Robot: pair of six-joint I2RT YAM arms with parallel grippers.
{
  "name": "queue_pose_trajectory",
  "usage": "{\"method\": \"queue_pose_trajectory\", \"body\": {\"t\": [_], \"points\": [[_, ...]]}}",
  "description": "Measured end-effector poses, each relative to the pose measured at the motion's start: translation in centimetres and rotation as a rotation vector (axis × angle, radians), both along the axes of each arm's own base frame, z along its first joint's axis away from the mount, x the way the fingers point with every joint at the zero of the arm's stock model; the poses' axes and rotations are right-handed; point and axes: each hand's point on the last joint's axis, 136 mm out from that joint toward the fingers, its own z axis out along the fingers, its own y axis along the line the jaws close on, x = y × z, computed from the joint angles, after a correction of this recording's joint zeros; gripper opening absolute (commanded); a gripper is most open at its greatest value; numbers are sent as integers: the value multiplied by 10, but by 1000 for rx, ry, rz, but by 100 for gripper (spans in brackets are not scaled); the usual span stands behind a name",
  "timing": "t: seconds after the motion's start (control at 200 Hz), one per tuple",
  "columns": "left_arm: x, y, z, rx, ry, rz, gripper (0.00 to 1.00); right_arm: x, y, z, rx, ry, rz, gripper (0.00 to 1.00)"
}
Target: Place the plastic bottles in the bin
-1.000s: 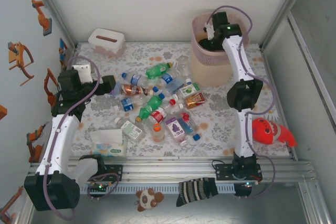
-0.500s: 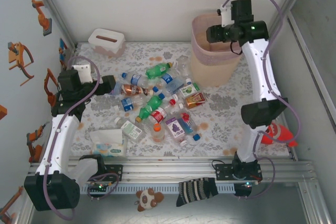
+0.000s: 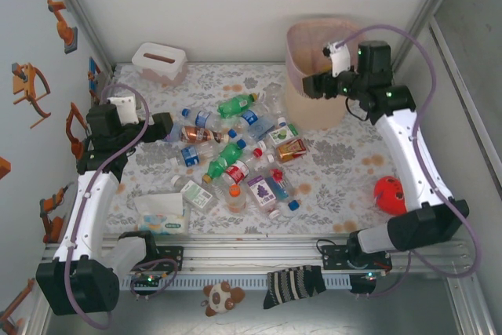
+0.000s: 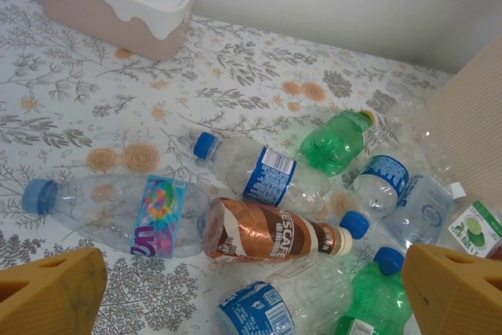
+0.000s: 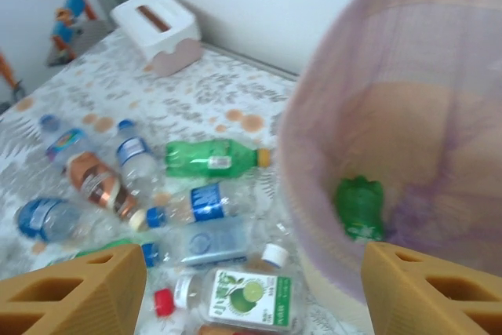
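Swung back from above the tall beige pink-lined bin (image 3: 300, 110), the right jaws stand spread beside its rim; one green plastic bottle (image 5: 360, 208) lies inside. Left of the bin, a copper bottle (image 4: 271, 233) labelled "ESCAFE" lies ahead of the spread left jaws.

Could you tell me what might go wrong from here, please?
The right gripper hangs open beside the pink-lined rim of the tall beige bin; swinging toward the pile could knock it. The plastic bottles lie crowded and touching, so the open left gripper above the brown-labelled bottle may pinch a neighbour.
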Motion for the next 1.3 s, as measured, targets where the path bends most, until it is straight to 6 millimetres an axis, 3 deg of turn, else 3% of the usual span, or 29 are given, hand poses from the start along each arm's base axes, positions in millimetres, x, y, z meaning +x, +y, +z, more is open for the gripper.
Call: {"method": "queue_pose_trajectory", "body": {"t": [0.21,0.426,0.766,1.031,1.302], "points": [[1,0,-3,-1,9,-2,96,-42,35,-35,40,-22,207,73],[1,0,-3,-1,10,-2,96,-113,87,-95,16,-17,501,75],[2,-1,-6,-1,19,-2,96,-191,115,-169,6,-64,681,82],[3,-5,-9,-1,29,-16,96,-220,132,-218,-41,-74,707,86],[3,-14,-15,8,47,-36,96,-226,152,-249,-40,-68,723,87]]}}
